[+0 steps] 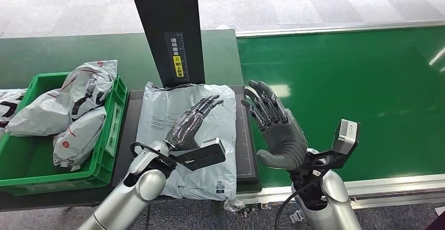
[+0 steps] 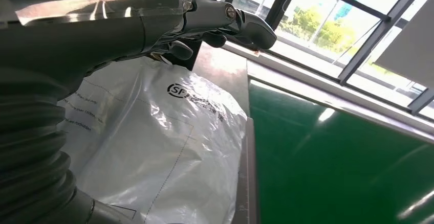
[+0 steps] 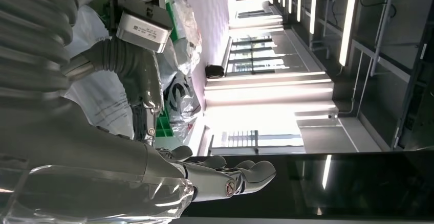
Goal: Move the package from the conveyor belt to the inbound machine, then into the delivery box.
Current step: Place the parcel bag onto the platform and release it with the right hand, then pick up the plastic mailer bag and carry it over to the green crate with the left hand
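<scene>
Left hand (image 1: 190,123) lay flat, fingers extended, holding nothing, over the grey courier package (image 1: 173,115) on the inbound machine's black platform (image 1: 245,154), right hand (image 1: 275,127) raised beside it — upright, fingers spread, empty — above the green conveyor belt (image 1: 357,104).

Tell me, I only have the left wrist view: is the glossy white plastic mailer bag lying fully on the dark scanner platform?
Observer: Mostly; the white mailer bag lies on the dark scanner platform, its near edge overhanging the front.
Operator: Where is the right hand?
Observer: The right hand is open, upright beside the bag's right edge, holding nothing.
Operator: And the box?
Observer: The green plastic crate sits left of the platform, already holding several grey mailers.
Operator: My left hand?
Observer: The left hand lies flat over the bag, fingers extended.
</scene>
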### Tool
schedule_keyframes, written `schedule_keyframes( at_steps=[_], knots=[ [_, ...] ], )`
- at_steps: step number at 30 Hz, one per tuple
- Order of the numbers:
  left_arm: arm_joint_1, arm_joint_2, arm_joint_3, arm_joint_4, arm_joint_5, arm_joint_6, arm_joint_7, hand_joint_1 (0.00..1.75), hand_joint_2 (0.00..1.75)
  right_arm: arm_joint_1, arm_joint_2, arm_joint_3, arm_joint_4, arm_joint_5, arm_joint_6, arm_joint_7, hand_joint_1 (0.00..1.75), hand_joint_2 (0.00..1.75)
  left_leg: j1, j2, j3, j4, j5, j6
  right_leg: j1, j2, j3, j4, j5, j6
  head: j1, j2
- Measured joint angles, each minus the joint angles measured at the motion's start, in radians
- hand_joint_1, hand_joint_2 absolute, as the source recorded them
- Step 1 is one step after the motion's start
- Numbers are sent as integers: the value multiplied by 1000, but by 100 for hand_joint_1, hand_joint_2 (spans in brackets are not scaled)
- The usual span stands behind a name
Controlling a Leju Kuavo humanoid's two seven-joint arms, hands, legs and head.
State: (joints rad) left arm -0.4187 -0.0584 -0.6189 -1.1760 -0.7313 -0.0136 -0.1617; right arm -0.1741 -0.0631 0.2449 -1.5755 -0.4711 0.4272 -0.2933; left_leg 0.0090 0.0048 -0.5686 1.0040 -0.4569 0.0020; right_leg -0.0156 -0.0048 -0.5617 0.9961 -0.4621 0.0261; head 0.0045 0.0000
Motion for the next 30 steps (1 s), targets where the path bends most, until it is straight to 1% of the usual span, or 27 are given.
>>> schedule_keyframes(
  at_steps=[5, 9, 17, 22, 28, 29, 30],
  knots=[
    [-38, 12, -17, 66, -1, -3, -2, 0, 175, 4, 1, -9, -2, 0, 0, 0, 0, 175, 0, 0, -1, 0, 0, 0, 0, 0, 0, 0, 0, 0, 0, 0],
    [-64, 35, -49, 121, -11, -18, -5, 0, 175, 2, 0, -10, -1, 0, 7, -3, 0, 175, 0, 0, -1, 0, 0, 0, 0, 0, 0, 0, 0, 0, 0, 0],
    [-87, 86, -140, 275, 9, -6, -61, 0, 175, -35, 1, -10, 24, -4, -2, -13, 0, 175, 0, 0, -1, 0, 0, 0, 0, 0, 0, 0, 0, 0, 0, 0],
    [-100, 105, -175, 320, 18, 0, -71, 0, 175, -52, 1, -9, 43, -8, -22, -16, 0, 175, 0, 0, 0, 0, 0, 0, 0, 0, 1, 0, 0, 0, 0, 0],
    [-107, 111, -199, 352, 18, 8, -71, 0, 175, -58, 6, -9, 62, -10, -22, -17, 0, 175, 0, -1, 2, -1, 0, 0, 0, -1, 3, 0, 0, 0, 0, 0],
    [-108, 111, -201, 355, 18, 9, -71, 17, 175, -60, 7, -9, 65, -10, -22, -17, 0, 175, 0, -1, 2, -1, 0, 0, 0, -1, 4, 0, 0, 0, 0, 0],
    [-108, 111, -202, 358, 18, 10, -72, 61, 175, -61, 8, -8, 67, -10, -22, -17, 0, 175, 0, -1, 3, -1, 0, 0, 0, -1, 4, 0, 0, 0, 0, 0]
  ],
)
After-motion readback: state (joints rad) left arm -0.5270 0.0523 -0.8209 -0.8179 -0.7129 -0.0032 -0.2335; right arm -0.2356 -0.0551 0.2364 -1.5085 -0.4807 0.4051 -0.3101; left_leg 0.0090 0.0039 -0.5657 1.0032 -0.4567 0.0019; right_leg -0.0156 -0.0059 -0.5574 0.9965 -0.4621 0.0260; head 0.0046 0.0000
